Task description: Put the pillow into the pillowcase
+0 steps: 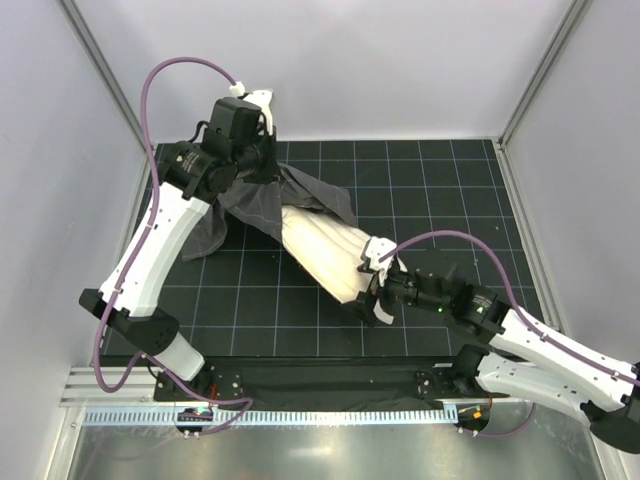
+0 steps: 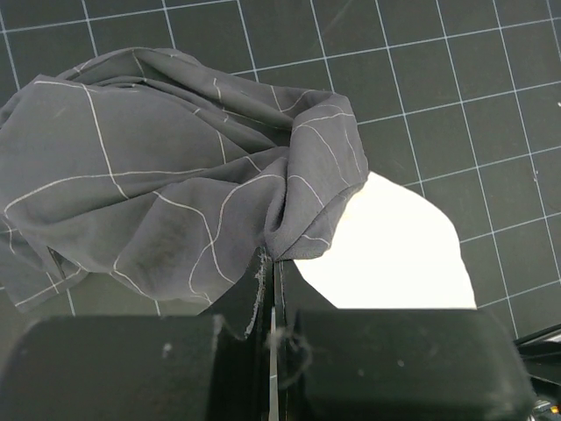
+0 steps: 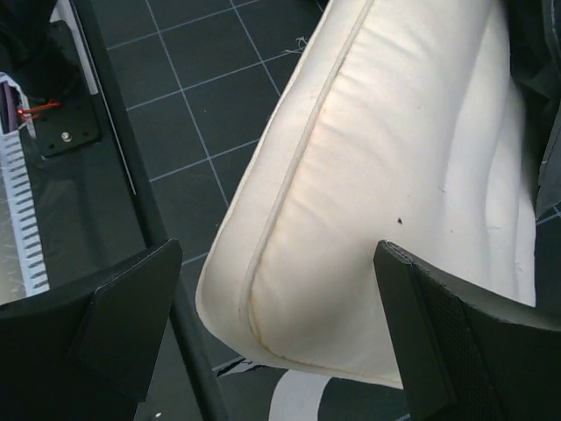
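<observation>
The cream-white pillow (image 1: 330, 255) hangs slanted above the mat, its far end inside the mouth of the dark grey checked pillowcase (image 1: 262, 205). My left gripper (image 1: 262, 165) is shut on a bunched edge of the pillowcase (image 2: 158, 175) and holds it up beside the pillow (image 2: 394, 254). In the left wrist view the fingers (image 2: 273, 281) pinch the cloth tight. My right gripper (image 1: 380, 288) is at the pillow's near end. In the right wrist view it (image 3: 280, 324) is open wide, with the pillow's piped corner (image 3: 377, 175) between its fingers (image 3: 131, 307). The bear print is out of view.
The black grid mat (image 1: 450, 190) covers the table. A black bar (image 1: 320, 380) and a white slotted rail (image 1: 300, 415) run along the near edge. White walls and metal posts (image 1: 535, 75) close in the back and sides.
</observation>
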